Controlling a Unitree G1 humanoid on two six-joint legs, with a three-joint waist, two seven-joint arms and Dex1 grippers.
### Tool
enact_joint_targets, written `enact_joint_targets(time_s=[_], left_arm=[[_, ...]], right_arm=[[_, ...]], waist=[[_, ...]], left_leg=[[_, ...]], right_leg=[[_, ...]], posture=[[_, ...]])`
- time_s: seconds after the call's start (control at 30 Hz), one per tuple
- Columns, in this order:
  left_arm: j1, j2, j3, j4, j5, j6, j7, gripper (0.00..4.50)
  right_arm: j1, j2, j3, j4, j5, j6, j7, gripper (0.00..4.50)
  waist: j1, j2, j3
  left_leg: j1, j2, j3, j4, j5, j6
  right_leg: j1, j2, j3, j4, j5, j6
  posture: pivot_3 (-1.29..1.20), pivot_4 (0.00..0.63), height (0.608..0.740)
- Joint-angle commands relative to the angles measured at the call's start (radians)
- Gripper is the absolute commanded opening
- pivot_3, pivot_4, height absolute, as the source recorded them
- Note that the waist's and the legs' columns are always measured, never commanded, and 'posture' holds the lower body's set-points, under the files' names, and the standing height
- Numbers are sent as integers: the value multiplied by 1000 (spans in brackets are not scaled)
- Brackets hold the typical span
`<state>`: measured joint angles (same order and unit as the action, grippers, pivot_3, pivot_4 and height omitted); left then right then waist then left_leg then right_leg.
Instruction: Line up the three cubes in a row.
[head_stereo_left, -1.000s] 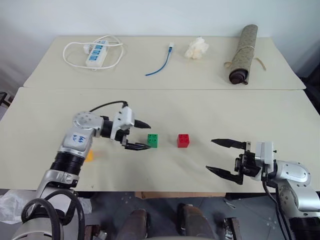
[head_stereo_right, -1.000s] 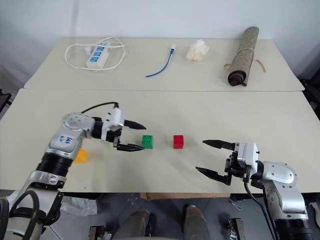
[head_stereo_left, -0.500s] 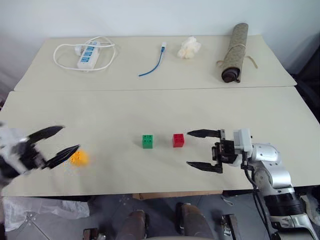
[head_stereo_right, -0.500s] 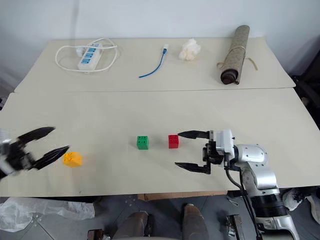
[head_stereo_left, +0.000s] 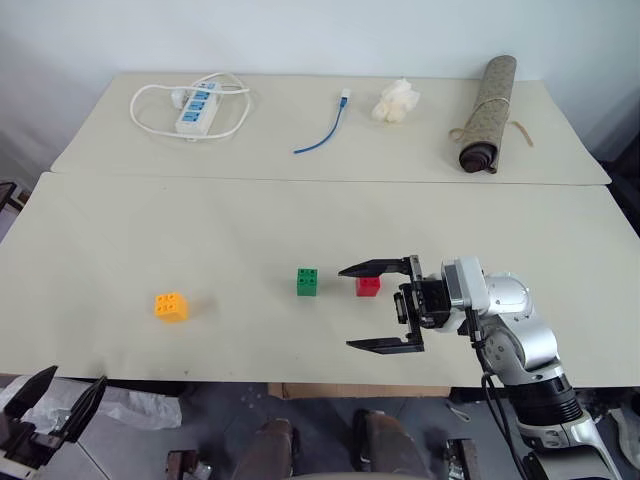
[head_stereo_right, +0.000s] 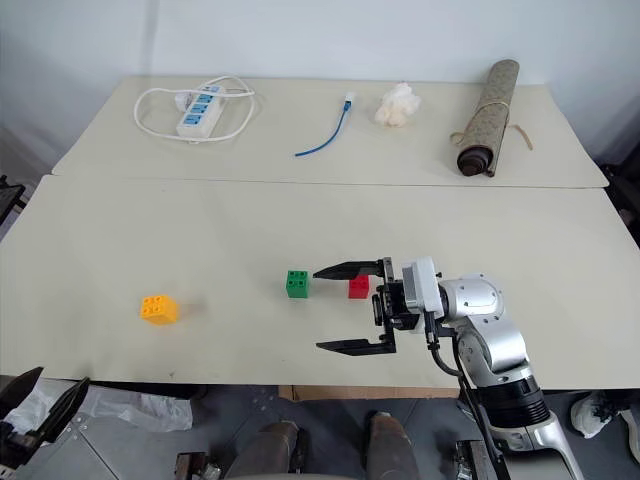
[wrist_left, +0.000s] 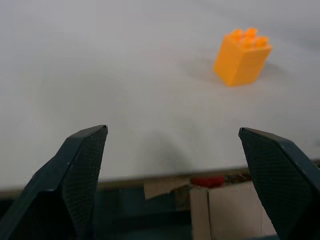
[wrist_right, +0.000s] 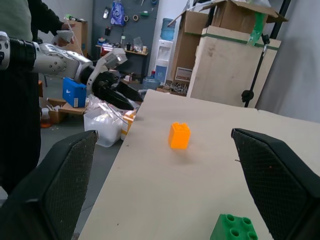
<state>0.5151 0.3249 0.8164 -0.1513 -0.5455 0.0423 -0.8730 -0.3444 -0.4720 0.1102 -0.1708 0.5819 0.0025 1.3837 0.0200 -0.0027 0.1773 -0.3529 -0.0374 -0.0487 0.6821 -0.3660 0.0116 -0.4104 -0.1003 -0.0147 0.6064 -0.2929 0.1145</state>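
Left eye view, read from the left: the left gripper (head_stereo_left: 52, 398) hangs just off the near edge of the counter (head_stereo_left: 120, 240), fingers spread wide and empty. From it the orange brick (head_stereo_left: 171, 306) lies at about 2 o'clock, on the counter and well apart from the other two bricks; in the left wrist view the same brick (wrist_left: 242, 56) sits ahead of the open fingers and off to one side, untouched, with bare counter all around it.

Further right, the green brick (head_stereo_left: 308, 281) stands near the middle of the counter. Just beside it at 3 o'clock, with a small gap, is the red brick (head_stereo_left: 368, 286). These two already form a short line running 9 to 3 o'clock.

The right gripper (head_stereo_left: 380, 306) points toward 9 o'clock, fingers fully apart and holding nothing. Its far finger reaches over the red brick, partly covering it, and its near finger lies at the brick's 6 o'clock. Whether any finger touches the brick I cannot tell.

My judgement: the orange brick is the stray. It is nearer the left arm and must travel toward 3 o'clock to end at the green brick's 9 o'clock. That path is open counter. The near edge is close, so a push should run parallel to it.
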Motion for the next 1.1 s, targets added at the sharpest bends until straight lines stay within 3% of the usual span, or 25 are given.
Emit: enact_joint_targets(time_s=[0.03,0.17,0.3,0.53,0.6,0.67,0.9,0.97,1.1], left_arm=[[-33,-53,-93,-117,33,-11,119,4470],[-96,-179,-238,-254,184,-29,354,4470],[-112,-262,-365,-340,251,83,524,4470],[-197,-239,-427,-346,334,198,687,4470],[-203,-230,-416,-356,286,230,687,4293],[-197,-202,-402,-369,250,249,666,3846],[-177,-61,-372,-362,186,288,567,1648],[-195,14,-347,-376,65,355,477,1506],[-370,255,-261,-299,-173,409,218,1506]], right_arm=[[-13,-17,-23,-7,14,1,8,4500],[18,-40,-34,-15,13,12,-6,4500],[66,-45,-25,-43,25,29,-12,4500],[101,-31,-19,-62,15,36,-39,4500],[103,-33,-25,-54,8,23,-40,4500],[100,-37,-36,-38,2,9,-40,4500],[98,-28,-32,-8,-12,-27,-42,4500],[103,-27,-33,-10,-13,-29,-48,4500],[124,-33,-41,-19,-15,-27,-59,4500]], waist=[[-2,0,0],[1,0,-1],[0,-1,-1],[1,-1,-1],[1,-1,-1],[2,-1,-1],[1,-1,-1],[1,-1,-1],[7,-1,0]], left_leg=[[0,0,0,0,0,0],[0,-1,1,0,-1,1],[0,-1,1,0,-1,1],[0,0,3,0,0,0],[0,0,3,0,0,0],[0,0,3,0,0,0],[0,0,2,0,0,0],[0,0,2,0,0,0],[-1,0,-2,1,1,-2]], right_leg=[[0,0,0,0,0,0],[0,0,1,-1,0,1],[-1,2,1,-1,0,1],[-1,3,2,0,1,1],[-2,3,2,0,0,1],[-2,3,2,0,0,1],[-1,3,2,0,0,1],[-1,3,2,0,0,0],[-1,2,-2,1,-1,-1]], posture=[[0,150,740],[0,150,740],[0,150,740],[0,150,740],[0,150,740],[0,150,740],[0,150,740],[0,150,740],[0,150,740]])
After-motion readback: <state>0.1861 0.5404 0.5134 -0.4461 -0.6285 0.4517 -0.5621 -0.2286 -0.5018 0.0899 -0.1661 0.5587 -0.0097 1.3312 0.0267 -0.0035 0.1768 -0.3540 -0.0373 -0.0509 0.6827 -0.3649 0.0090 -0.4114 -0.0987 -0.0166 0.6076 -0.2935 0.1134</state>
